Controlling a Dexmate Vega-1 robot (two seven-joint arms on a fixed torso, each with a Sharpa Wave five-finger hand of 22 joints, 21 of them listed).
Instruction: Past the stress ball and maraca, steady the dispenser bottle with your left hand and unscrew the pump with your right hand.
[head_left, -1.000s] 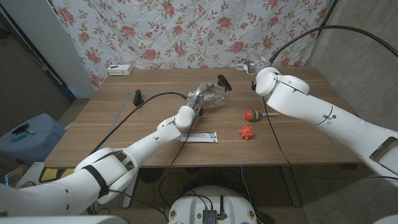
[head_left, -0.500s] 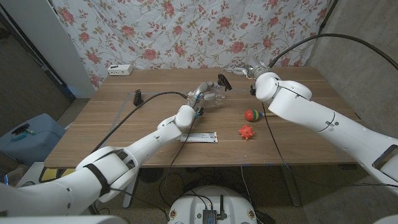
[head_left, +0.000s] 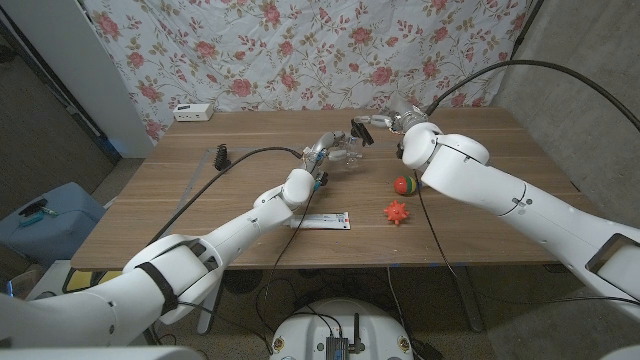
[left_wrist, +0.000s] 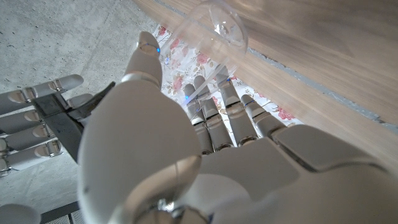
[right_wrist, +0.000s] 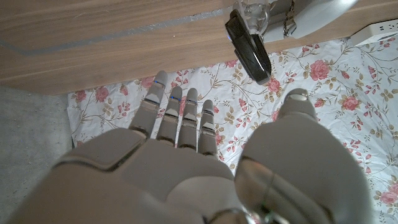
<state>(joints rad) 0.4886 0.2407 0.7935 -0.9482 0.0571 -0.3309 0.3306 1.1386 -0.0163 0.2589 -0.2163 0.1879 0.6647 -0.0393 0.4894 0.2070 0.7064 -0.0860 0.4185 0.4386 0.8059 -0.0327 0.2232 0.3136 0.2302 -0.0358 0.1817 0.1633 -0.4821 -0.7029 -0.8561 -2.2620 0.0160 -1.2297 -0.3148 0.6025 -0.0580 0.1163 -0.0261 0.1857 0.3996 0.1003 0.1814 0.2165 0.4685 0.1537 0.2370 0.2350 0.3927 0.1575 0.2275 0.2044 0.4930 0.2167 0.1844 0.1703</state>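
Note:
My left hand (head_left: 327, 152) holds the clear dispenser bottle (head_left: 343, 153) tilted above the middle of the table, its black pump (head_left: 359, 132) pointing right. The left wrist view has the bottle (left_wrist: 214, 28) between the thumb and fingers of that hand (left_wrist: 186, 143). Just right of the pump, my right hand (head_left: 386, 120) hovers open and apart from it. Seen from the right wrist, its fingers (right_wrist: 177, 121) are straight and spread, with the pump (right_wrist: 248, 48) beyond them. The maraca (head_left: 405, 184) and the red spiky stress ball (head_left: 397, 212) lie nearer me, below the right forearm.
A white strip with markings (head_left: 325, 221) lies near the front middle of the table (head_left: 500, 230). A white power strip (head_left: 194, 112) sits at the back left, with a small black object (head_left: 222, 155) and a cable on the left side. A floral cloth hangs behind.
My right hand has moved left along the table's back, closing in on the pump. The left hand and the bottle have stayed in place.

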